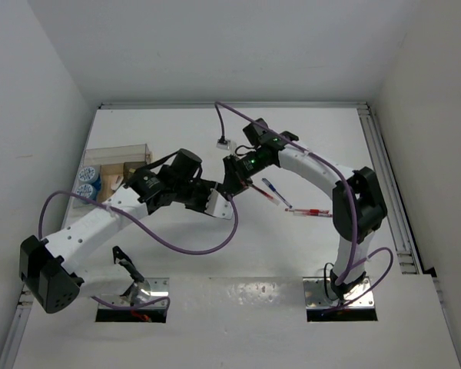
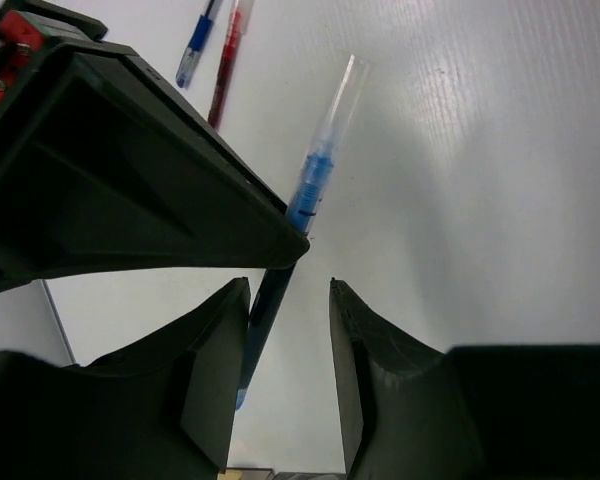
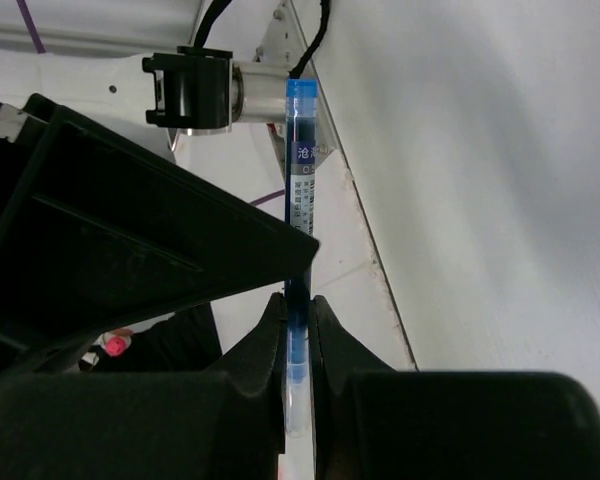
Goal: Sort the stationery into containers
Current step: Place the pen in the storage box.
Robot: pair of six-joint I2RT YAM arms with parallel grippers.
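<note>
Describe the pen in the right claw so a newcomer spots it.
At the middle of the table, find the right claw, shut on a blue pen. The other pens lie loose beside it; only this one is gripped.

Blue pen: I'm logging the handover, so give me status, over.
Right hand shut on blue pen. Left hand open, pen inside its gap. Nothing seen blocking.
</note>
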